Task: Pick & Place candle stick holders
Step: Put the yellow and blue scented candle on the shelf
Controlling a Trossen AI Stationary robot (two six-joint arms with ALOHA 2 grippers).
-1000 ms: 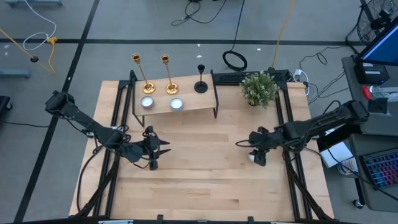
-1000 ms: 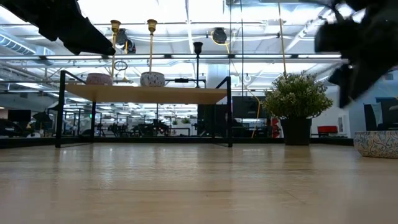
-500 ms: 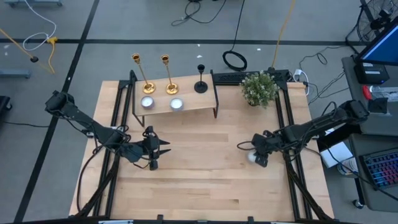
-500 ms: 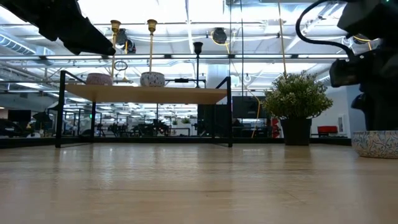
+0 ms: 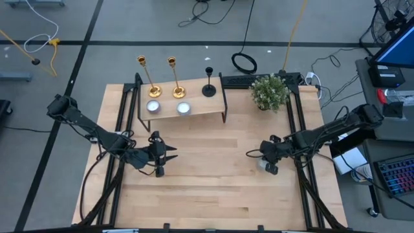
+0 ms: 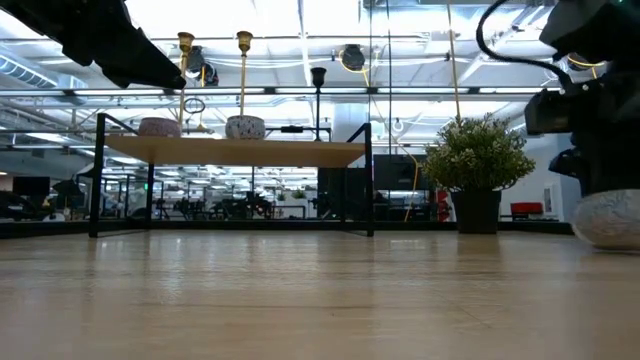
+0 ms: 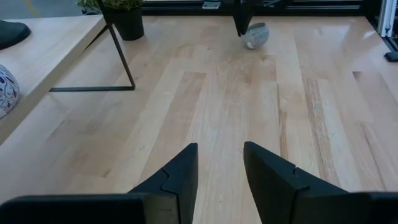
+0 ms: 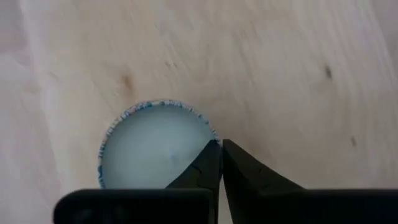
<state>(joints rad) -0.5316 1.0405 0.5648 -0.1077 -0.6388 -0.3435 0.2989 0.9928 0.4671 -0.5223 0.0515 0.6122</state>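
Two gold candle stick holders (image 5: 153,90) (image 5: 179,91) and a shorter black one (image 5: 209,90) stand on their round bases on a wooden shelf (image 5: 200,111) at the table's far side. My right gripper (image 8: 221,148) is at the table's right, shut on a small patterned bowl (image 8: 149,152) with a white filling. The bowl (image 6: 610,218) also shows in the low view. My left gripper (image 7: 219,171) hovers open over bare wood left of centre, touching nothing. My right gripper pinches the bowl's rim (image 8: 213,135) between its two fingers, one finger (image 8: 202,168) inside over the white filling and the other outside. The fingers come from above, pointing down. In the low view the bowl's underside (image 6: 612,240) is at the tabletop.
Two more small bowls (image 5: 153,107) (image 5: 184,108) sit on the shelf in front of the gold holders. A potted plant (image 5: 270,92) stands at the far right. Black frame rails (image 5: 119,123) (image 5: 301,123) run along both table sides. Bare wood lies between the arms.
My right gripper has come down onto the small bowl and shut on its rim. In the low view the bowl now shows a rounder side than before, as if tipped.
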